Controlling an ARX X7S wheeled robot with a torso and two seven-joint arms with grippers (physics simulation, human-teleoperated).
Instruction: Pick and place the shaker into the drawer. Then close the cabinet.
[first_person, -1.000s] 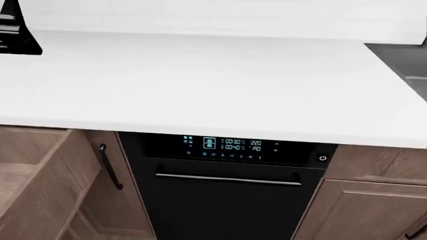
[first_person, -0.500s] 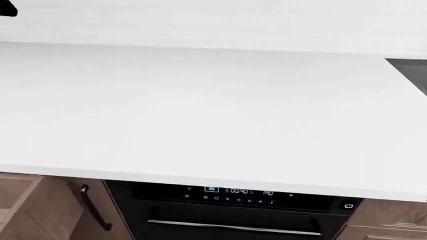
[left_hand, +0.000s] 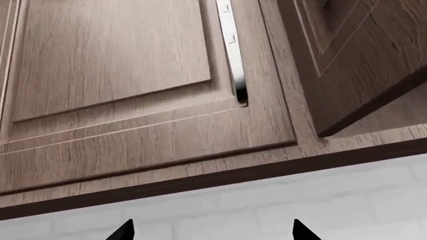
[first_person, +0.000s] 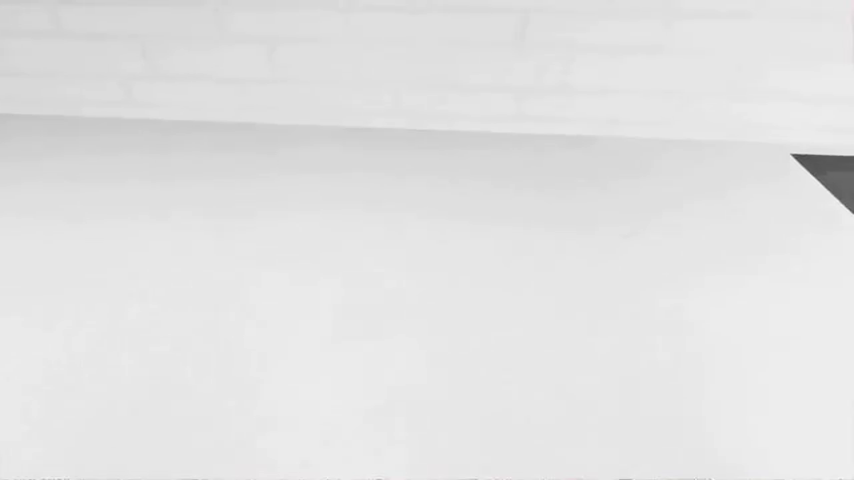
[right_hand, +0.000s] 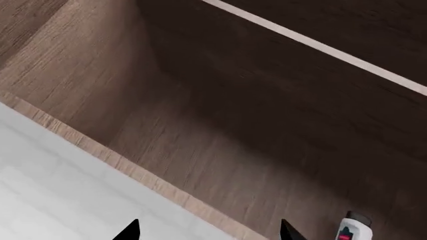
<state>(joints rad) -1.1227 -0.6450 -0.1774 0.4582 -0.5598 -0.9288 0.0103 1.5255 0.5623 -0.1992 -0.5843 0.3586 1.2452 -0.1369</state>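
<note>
Two pincers, both spread wide and holding nothing: only their dark fingertips show. The left pincer (left_hand: 212, 231) points up at a panelled wall cabinet door (left_hand: 113, 55) with a silver handle (left_hand: 231, 50), its neighbour door (left_hand: 353, 60) ajar. The right pincer (right_hand: 208, 231) faces a dark wooden recess (right_hand: 220, 100). The head view shows only bare white counter (first_person: 400, 320) below a brick wall (first_person: 400, 50). A white object, possibly the shaker, shows at the lower right of the right wrist view; the drawer is nowhere in view, so the search step seems in hand; next, find the shaker.

Two pincers: left pincer (left_hand: 212, 234), right pincer (right_hand: 208, 232). One handle (left_hand: 231, 50). One white object (right_hand: 351, 230), possibly shaker.
</note>
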